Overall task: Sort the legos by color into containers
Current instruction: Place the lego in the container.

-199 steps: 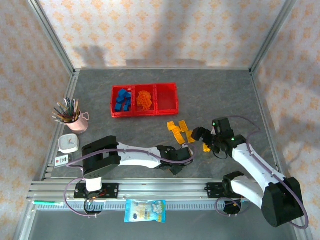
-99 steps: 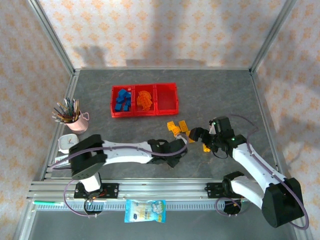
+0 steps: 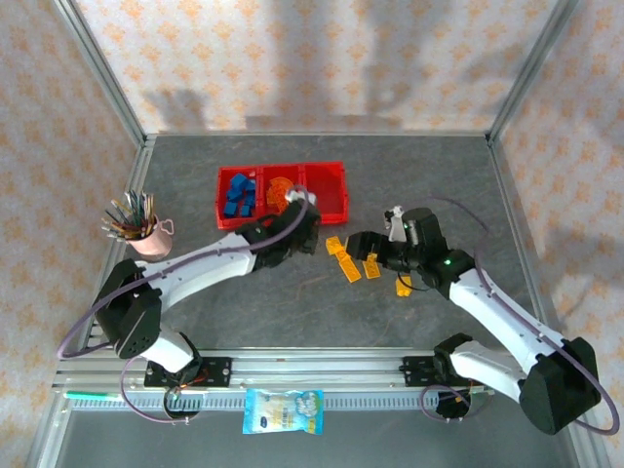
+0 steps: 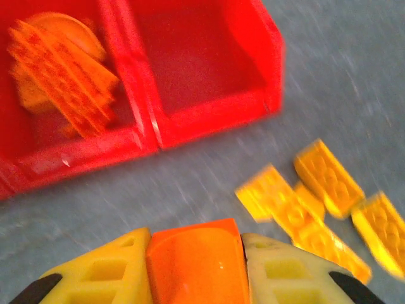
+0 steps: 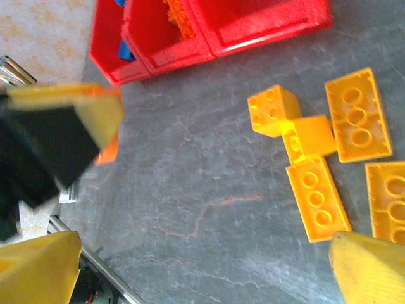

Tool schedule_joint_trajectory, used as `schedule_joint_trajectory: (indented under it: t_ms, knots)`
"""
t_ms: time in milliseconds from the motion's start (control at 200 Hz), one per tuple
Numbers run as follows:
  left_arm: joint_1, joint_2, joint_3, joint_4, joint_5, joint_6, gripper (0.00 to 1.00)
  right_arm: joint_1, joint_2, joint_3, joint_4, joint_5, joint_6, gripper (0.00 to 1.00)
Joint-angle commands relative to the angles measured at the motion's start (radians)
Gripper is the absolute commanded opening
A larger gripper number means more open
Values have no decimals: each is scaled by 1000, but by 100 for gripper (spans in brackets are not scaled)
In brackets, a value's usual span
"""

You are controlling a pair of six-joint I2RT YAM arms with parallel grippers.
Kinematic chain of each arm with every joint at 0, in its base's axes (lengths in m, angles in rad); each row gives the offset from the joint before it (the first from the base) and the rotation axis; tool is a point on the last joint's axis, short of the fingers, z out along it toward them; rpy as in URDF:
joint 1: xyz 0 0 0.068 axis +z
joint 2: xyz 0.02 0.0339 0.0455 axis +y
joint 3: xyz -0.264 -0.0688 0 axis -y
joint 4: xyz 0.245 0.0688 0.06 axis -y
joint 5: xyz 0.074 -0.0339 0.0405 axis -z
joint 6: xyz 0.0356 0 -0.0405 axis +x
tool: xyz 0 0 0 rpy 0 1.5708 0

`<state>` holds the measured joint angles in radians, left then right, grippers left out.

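Yellow legos (image 3: 347, 259) lie on grey table (image 3: 292, 317); left pincer (image 4: 195, 278) clamps orange lego (image 4: 196, 253), right pincer (image 3: 359, 244) gapes.

We see a bright red translucent tray (image 3: 331, 166) holding blue bricks (image 3: 238, 195) and orange bricks (image 4: 60, 69), while loose yellow bricks (image 3: 343, 255) lie on the dark grey table (image 3: 439, 185), which is mottled and veined like stone. We note one more orange brick (image 4: 197, 269) between the pale yellow fingers (image 4: 107, 272) of the left gripper (image 4: 195, 237), on an arm (image 3: 195, 271) of white shells and black joints. We find the walls (image 3: 322, 58) cream with a repeating orange floral motif, the cup (image 3: 151, 244) pink, and the packet (image 3: 283, 409) at the near edge blue and white.
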<state>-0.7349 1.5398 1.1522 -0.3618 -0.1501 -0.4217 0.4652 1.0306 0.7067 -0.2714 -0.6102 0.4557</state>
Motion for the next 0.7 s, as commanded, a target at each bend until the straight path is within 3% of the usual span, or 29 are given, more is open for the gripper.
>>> schedule_joint_trajectory:
  t_ms: [0,170,360,516,696]
  knots:
    - [97,69,117,2,-54,-53,29,16,28,60,87,16,-21,100]
    - [201,226,264,11,-86,-86,29,18,86,106,128,66,-29,100]
    - [277,411,410,43,-49,-92,30,18,140,148,139,100,-50,100]
    - [311,500,517,10,-52,-93,46,18,165,164,129,112,-63,100]
    - [313,473,530,-23,-77,-72,56,18,168,169,106,123,-78,100]
